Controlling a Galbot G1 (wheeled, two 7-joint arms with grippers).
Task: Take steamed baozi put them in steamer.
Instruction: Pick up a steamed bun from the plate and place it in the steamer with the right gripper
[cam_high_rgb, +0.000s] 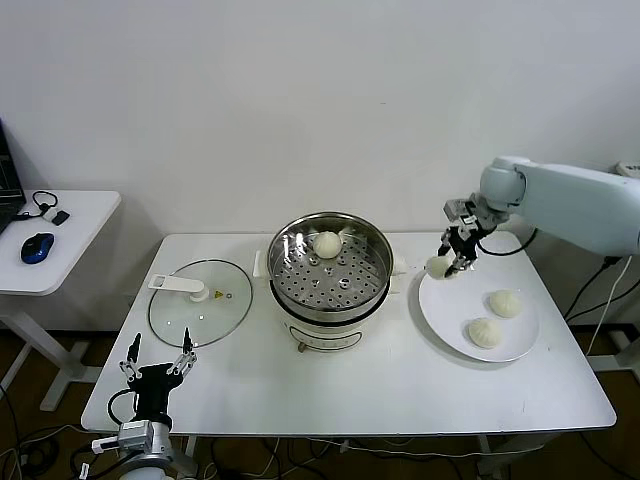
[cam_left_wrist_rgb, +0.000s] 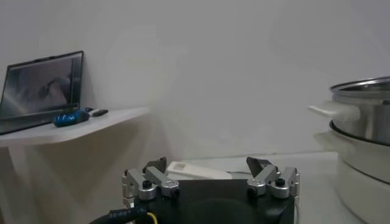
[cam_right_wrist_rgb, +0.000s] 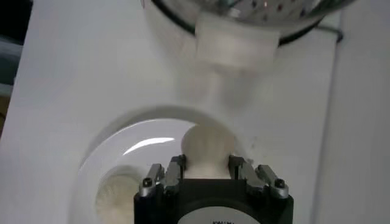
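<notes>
Overhead, the right gripper hangs above the left rim of the white plate, closed on one steamed baozi. The right wrist view confirms it: the bun sits pinched between the two fingers, lifted clear of the plate below.

Two more baozi rest on the plate, one toward the back, one nearer the front, close to each other but apart. A fourth baozi lies on the perforated tray inside the steamer, toward its far side. The steamer stands mid-surface, just left of the plate, lid off. In the right wrist view, the steamer's white side handle shows beyond the plate.

Glass lid with white handle lies flat on the surface left of the steamer.

Left gripper idle at the near left edge of the surface, fingers spread open, nothing between them; its wrist view shows the same open fingers and the steamer wall off to one side.

Side desk at far left carries a blue mouse.
</notes>
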